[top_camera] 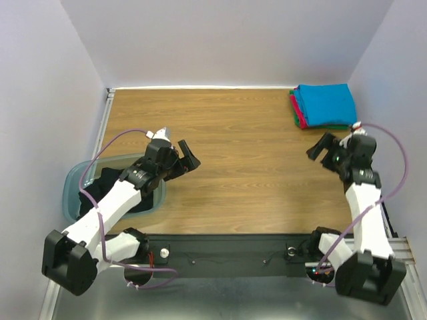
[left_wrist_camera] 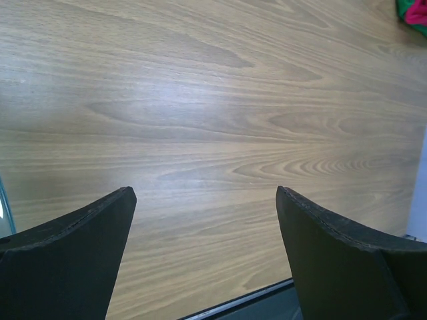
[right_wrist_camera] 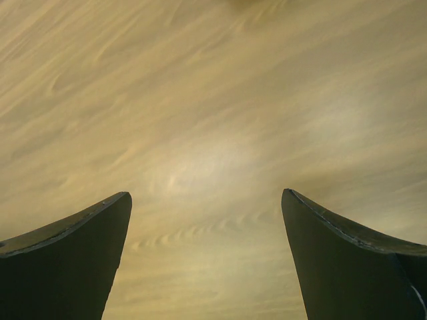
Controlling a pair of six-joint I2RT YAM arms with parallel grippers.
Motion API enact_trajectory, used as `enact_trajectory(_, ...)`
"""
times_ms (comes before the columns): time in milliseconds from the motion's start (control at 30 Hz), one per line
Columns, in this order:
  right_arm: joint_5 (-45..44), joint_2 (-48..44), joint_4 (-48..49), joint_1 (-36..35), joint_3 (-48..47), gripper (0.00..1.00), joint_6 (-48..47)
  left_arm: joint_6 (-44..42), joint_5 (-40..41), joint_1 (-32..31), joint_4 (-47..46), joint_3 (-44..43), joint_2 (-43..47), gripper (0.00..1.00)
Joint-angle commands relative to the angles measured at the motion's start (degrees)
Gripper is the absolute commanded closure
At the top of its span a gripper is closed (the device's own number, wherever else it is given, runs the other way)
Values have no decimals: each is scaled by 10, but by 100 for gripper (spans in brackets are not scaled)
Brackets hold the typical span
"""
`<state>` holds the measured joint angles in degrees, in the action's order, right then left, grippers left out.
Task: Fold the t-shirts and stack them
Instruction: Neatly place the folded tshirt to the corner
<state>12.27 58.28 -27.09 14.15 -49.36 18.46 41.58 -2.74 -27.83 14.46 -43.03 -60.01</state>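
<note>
brown wood table (top_camera: 233,153) with pale walls (top_camera: 220,40) on three sides. the left claw (top_camera: 181,157) is spread wide with nothing in it. it hangs over bare wood. in its own camera its two dark fingers (left_wrist_camera: 73,253) stand far apart and only wood shows between them. just behind the left claw, off to its left, is a see-through blue bin (top_camera: 72,193). the black shirt (top_camera: 100,187) lies bunched up in the bin, and the left arm reaches over it. the right claw (top_camera: 319,148) is spread wide too and holds nothing. its camera shows only blurry wood between its two fingers (right_wrist_camera: 353,267). just past the right claw, in the far right corner, three shirts lie folded in a pile. the blue shirt (top_camera: 327,103) is on top. thin edges of the pink shirt (top_camera: 299,115) and the green shirt (top_camera: 330,127) peek out from under it. the right claw is near the pile but not touching it. the left claw is well apart from the pile, and its camera shows just a small bit of pink and green cloth in the top right corner. the two claws are far from each other, with bare wood between them
</note>
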Motion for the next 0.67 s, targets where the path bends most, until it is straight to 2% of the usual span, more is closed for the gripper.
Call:
enact_trajectory(0, 117, -117, 17, -4, 81, 0, 40, 10, 17, -7, -13, 26, 30, 2)
enact_trajectory(67, 118, -157, 17, -4, 103, 0, 47, 5, 23, -7, -13, 24, 39, 2)
enact_trajectory(167, 87, -179, 13, -4, 103, 0, 83, 3, 50, -7, -7, 19, 45, 2)
enact_trajectory(267, 89, -192, 13, -4, 102, 0, 75, 3, 62, -7, -2, 14, 58, 2)
enact_trajectory(333, 53, -205, 13, -4, 103, 0, 78, 1, 79, -7, 9, 8, 67, 2)
enact_trajectory(500, -21, -218, 15, -4, 112, 0, 75, -3, 117, -6, 27, -3, 82, 2)
enact_trajectory(633, -33, -211, 15, -4, 112, 0, 75, -7, 126, -6, 23, -5, 89, 2)
